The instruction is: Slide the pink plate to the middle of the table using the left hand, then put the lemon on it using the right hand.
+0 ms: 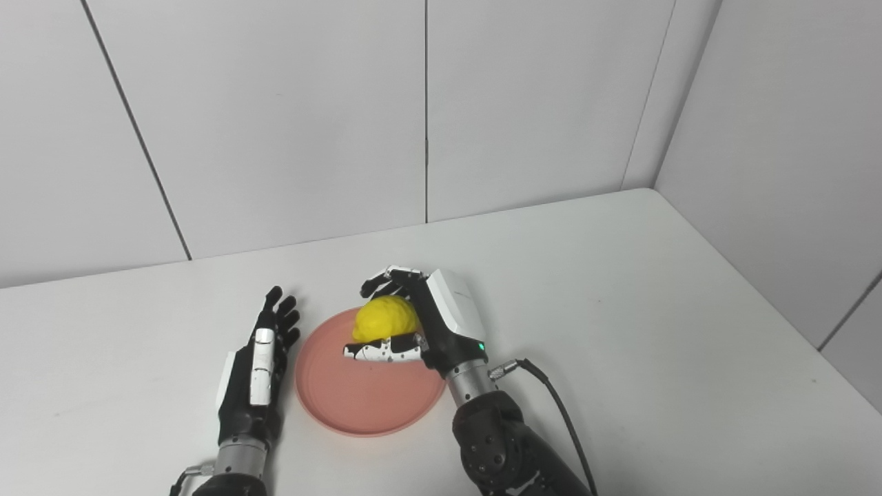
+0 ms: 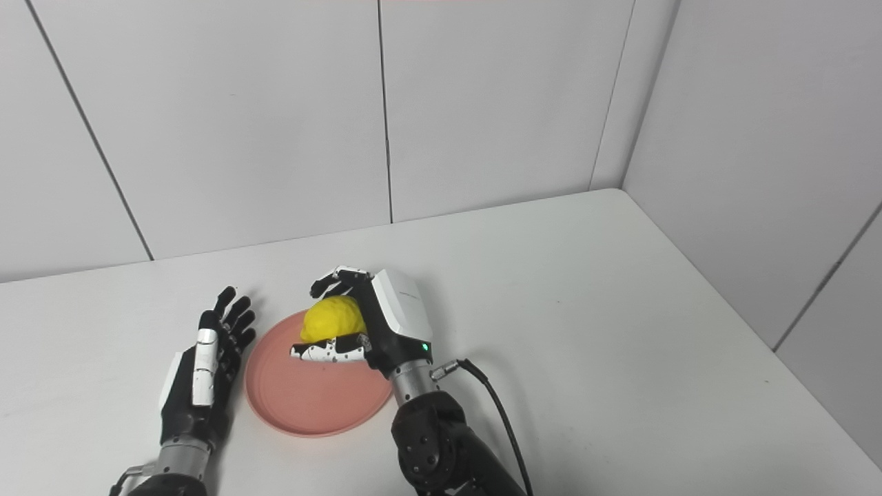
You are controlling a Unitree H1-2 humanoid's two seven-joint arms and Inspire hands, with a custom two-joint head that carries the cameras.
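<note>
Two of my hands sit low in the frame, one on either side of the pink plate (image 1: 358,399). That plate is a shallow round disc with a low raised rim, matte salmon in colour, lying flat on the white tabletop (image 1: 620,310) a little left of the frame's centre. My right hand (image 1: 420,324) is closed around the lemon (image 1: 386,319), fingers (image 1: 389,279) curled over its far side and the thumb (image 1: 382,352) stretched across beneath it. This lemon is bright yellow, lumpy and pebbled, rounded with a blunt end, and it hangs over the upper part of the plate; whether it touches the plate's surface I cannot tell, since the thumb hides its underside. My left hand (image 1: 258,365) lies just beside the plate's left rim, holding nothing, fingers straight and slightly spread, pointing toward the top of the frame. Both hands are glossy black with white shell panels, and a small green light glows at my right wrist. From that wrist a black cable (image 1: 558,413) loops down toward the bottom edge. Pale grey wall panels (image 1: 275,124) with thin dark seams fill the upper half. From the right eye view a slightly narrower strip of bare tabletop shows between my left hand and the plate's rim than from the left eye view.
</note>
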